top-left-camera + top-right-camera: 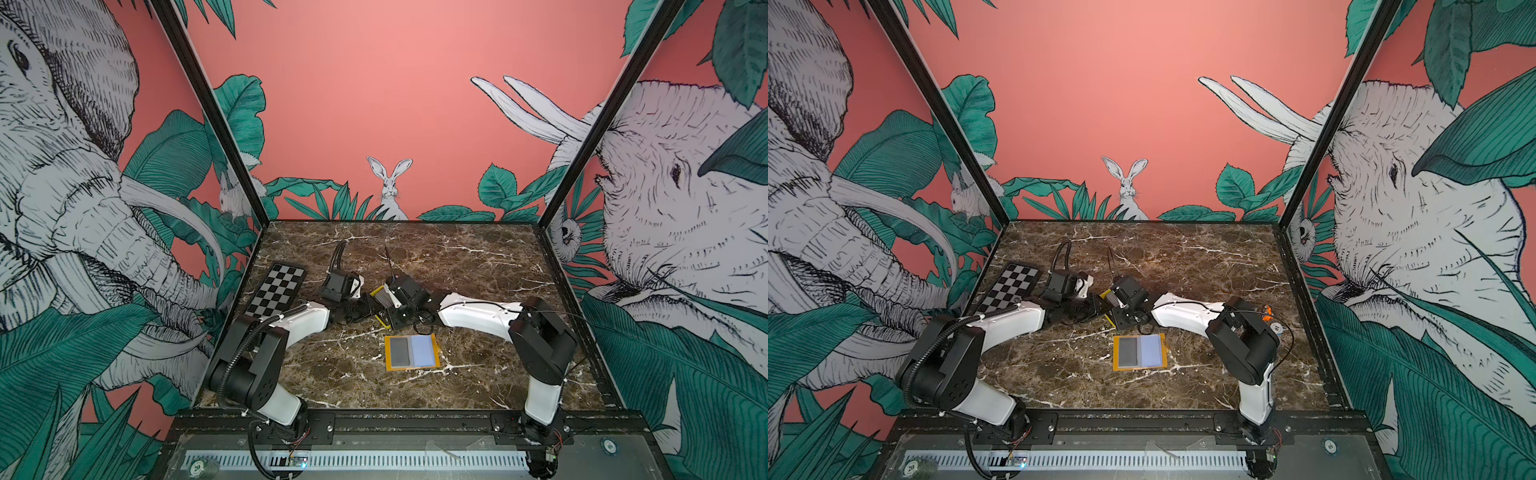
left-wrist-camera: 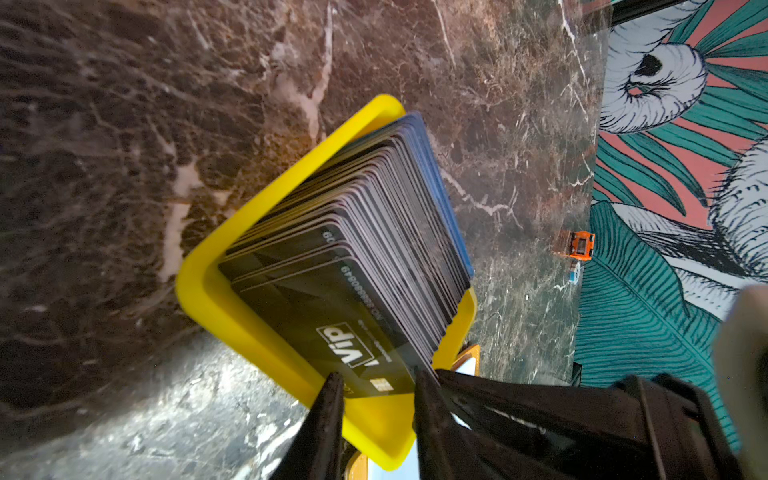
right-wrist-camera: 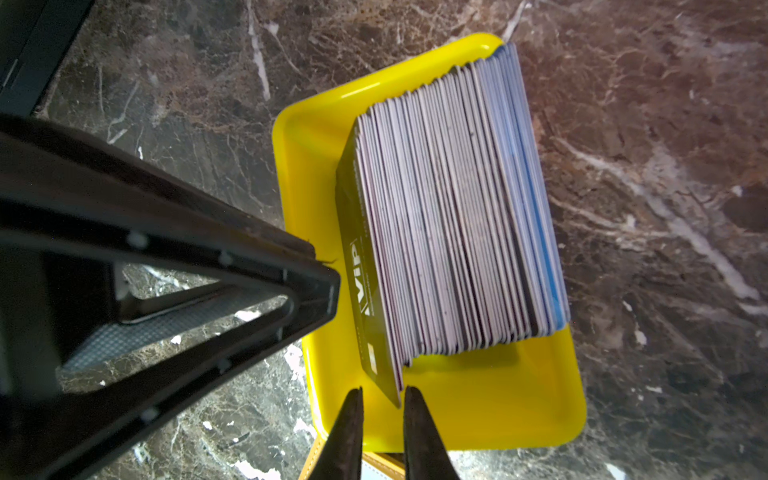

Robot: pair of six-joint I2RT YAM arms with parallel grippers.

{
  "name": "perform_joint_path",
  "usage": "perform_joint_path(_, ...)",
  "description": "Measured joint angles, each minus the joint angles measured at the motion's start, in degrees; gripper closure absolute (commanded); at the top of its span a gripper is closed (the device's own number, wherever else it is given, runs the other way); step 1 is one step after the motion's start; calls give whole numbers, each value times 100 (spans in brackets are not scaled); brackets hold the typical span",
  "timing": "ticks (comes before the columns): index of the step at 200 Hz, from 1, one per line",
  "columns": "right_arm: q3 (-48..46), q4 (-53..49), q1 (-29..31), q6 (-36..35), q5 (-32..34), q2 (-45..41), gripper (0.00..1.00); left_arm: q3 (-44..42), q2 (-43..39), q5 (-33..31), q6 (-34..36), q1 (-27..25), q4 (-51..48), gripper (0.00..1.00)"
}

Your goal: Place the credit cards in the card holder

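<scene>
The credit cards (image 3: 449, 216) stand as a leaning stack in a bright yellow tray (image 3: 490, 399), the black "VIP" face (image 2: 353, 332) at the front. My right gripper (image 3: 382, 399) hovers at the tray's near end, jaws a narrow gap apart, with the front card's corner between the tips. My left gripper (image 2: 378, 399) is open and straddles the front card's lower end over the tray rim (image 2: 199, 286). One of its fingers (image 3: 316, 282) sits beside the VIP face. The card holder (image 1: 411, 352) lies open and flat nearer the front, sleeves up, in both top views (image 1: 1140, 351).
A checkerboard plate (image 1: 276, 291) lies at the left side of the marble table. A small orange object (image 1: 1266, 309) sits behind the right arm. Both arms (image 1: 478, 318) meet over the tray (image 1: 379, 292) at mid-table. Frame posts and walls bound the sides.
</scene>
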Motion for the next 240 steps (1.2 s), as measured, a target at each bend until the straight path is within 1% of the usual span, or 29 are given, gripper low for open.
perform_joint_path(110,0,20,-4,-122,-166,0,83,0,0,2,0,0,2,68)
perform_joint_path(178,44,15,15,-260,-264,0,84,0,0,7,13,0,2,66)
perform_joint_path(240,155,17,85,-428,-326,0,84,0,0,9,33,0,4,66)
